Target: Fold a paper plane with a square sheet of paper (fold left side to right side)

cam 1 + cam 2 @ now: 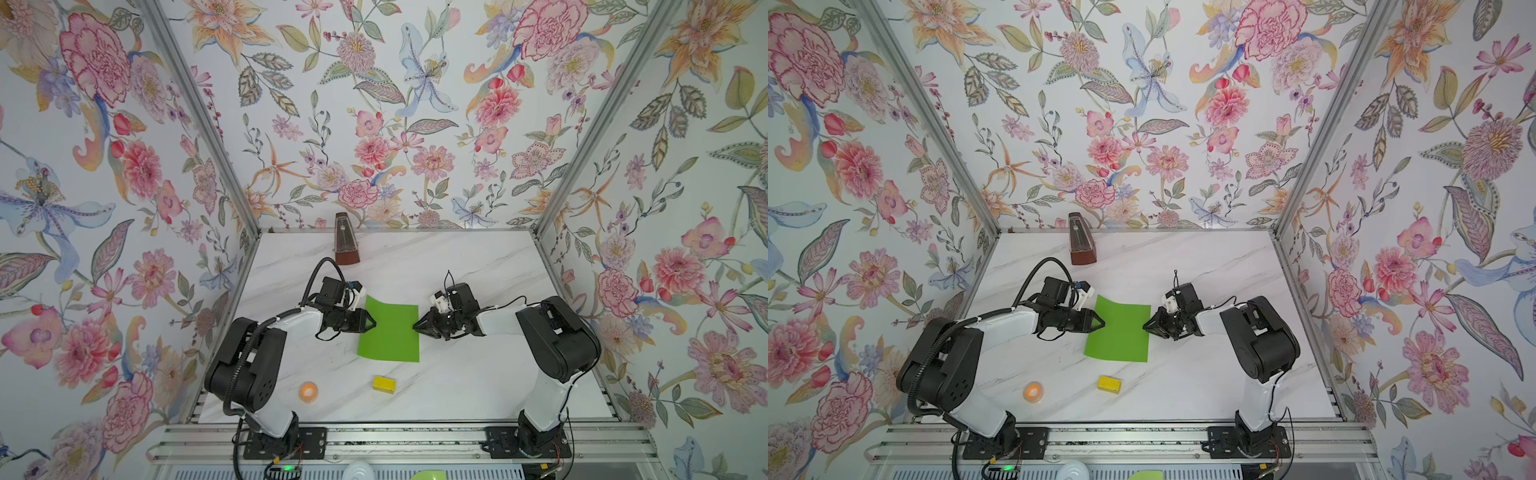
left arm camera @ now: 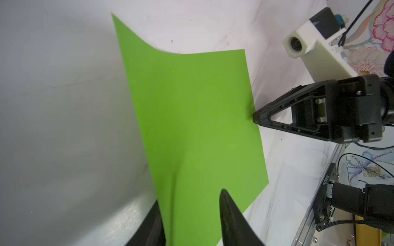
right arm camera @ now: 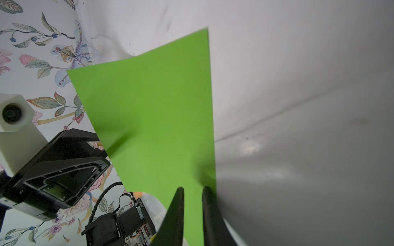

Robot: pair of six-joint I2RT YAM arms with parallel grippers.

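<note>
Hardly any of the task was done. The thin, bright lime-green square sheet of paper (image 1: 388, 332) showed no crease, so the left-over-right fold and every later fold of the plane remained to be made. In both top views it lay on the white marbled table (image 1: 478, 374) just beyond the small yellow rectangular block (image 1: 383, 384). Its right half was flat, while its left side bowed upward with the far left corner off the surface. Beyond and left of the block, the left gripper (image 1: 372, 322) was released, its jaws parted about the raised left edge. Beyond and right of the block, the right gripper (image 1: 415, 326) met the right edge with its jaws nearly together. Whether it pinched the paper could not be told.
</note>
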